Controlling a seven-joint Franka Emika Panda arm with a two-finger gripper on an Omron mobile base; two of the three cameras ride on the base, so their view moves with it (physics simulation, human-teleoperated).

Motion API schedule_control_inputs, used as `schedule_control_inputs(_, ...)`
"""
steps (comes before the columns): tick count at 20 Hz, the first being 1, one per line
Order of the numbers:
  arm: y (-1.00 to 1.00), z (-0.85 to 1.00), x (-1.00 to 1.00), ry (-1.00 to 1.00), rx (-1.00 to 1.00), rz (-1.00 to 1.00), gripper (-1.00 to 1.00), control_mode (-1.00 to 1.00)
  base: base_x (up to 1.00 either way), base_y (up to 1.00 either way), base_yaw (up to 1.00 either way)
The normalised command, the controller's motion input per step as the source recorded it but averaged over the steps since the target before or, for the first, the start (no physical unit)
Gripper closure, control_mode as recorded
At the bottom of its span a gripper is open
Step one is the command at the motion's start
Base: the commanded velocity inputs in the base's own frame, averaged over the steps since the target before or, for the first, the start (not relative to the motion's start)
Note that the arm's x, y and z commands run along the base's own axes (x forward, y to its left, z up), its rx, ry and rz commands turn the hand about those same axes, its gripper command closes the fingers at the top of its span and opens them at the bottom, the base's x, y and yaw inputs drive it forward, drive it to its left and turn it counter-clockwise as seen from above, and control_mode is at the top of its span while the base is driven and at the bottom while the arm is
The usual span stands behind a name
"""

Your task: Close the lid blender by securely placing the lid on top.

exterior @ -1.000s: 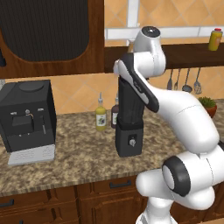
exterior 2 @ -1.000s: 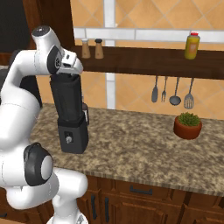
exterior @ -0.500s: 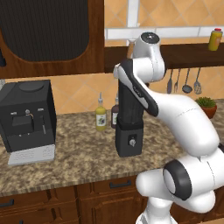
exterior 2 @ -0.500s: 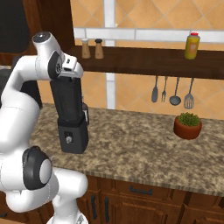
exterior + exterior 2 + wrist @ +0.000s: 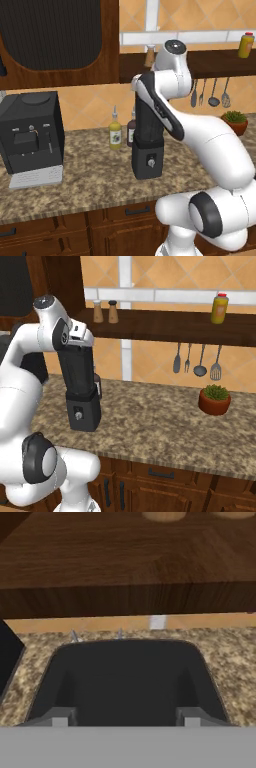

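Tool [image 5: 122,721]: finger tips apart, low at either side of the dark blender [image 5: 148,135] top, whether they press it I cannot tell | Blender: upright on the granite counter [image 5: 90,182], just at 3 o'clock of two bottles [image 5: 115,132] | Coffee machine [image 5: 31,135]: far at 9 o'clock | Potted plant [image 5: 214,398]: well apart at 3 o'clock

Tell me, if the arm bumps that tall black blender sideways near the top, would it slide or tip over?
Probably tip rather than slide. The blender is tall and narrow on a small boxy base, so a push up high gets plenty of leverage. It looks rigid, so it would likely go over in one piece. The speckled counter looks flat, which offers no edge to catch it.
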Motion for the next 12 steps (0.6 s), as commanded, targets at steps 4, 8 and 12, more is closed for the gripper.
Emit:
schedule_control_inputs(4, -0.07, 0.32, -0.22, 0.00, 0.00, 0.00, -1.00, -1.00, 0.00, 0.00, 0.00)
schedule_control_inputs(8, -0.02, 0.36, -0.09, 0.00, 0.00, 0.00, -1.00, -1.00, 0.00, 0.00, 0.00)
schedule_control_inputs(12, 0.00, 0.34, -0.06, 0.00, 0.00, 0.00, -1.00, -1.00, 0.00, 0.00, 0.00)
